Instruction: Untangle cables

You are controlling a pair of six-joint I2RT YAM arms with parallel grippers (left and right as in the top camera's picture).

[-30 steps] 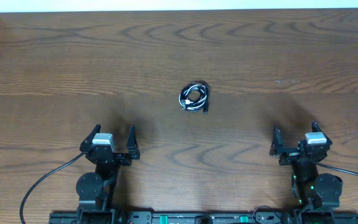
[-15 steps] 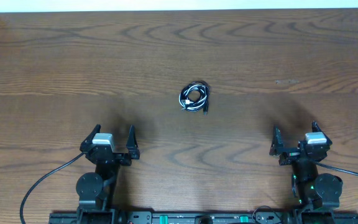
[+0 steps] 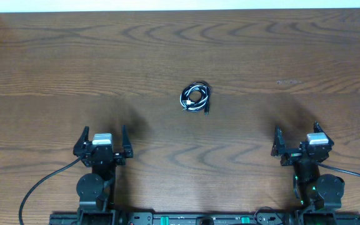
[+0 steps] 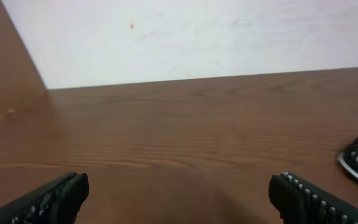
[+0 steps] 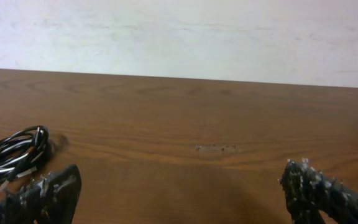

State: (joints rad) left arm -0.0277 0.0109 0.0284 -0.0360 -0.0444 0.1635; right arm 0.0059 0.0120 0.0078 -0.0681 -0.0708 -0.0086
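**Ana:** When the overhead camera looked down, where were the cables [image 3: 195, 98]?

**Ben:** They lay in one small coil on the bare bench [image 3: 292, 50], near its middle and a little toward 12 o'clock. Black and white strands were wound together, with one short end poking out at about 5 o'clock of the coil.

**Ana:** And the left pincer [image 3: 103, 134]?

**Ben:** It sat well apart from the coil, at roughly 8 o'clock of it. It was released, with its fingers spread wide and nothing between them. In its wrist view only a bit of the coil showed, cut off at the 3 o'clock edge.

**Ana:** The right pincer [image 5: 180, 174]?

**Ben:** It was also released and empty, its toothed fingertips far apart. From above it stood at about 4 o'clock of the coil, again well apart. Its own camera had the coil at 8 o'clock, beyond the nearer fingertip and not touching it.

**Ana:** Anything else on the wood?

**Ben:** There was a faint pale scuff [image 5: 216, 148], lying toward 3 o'clock of the coil.
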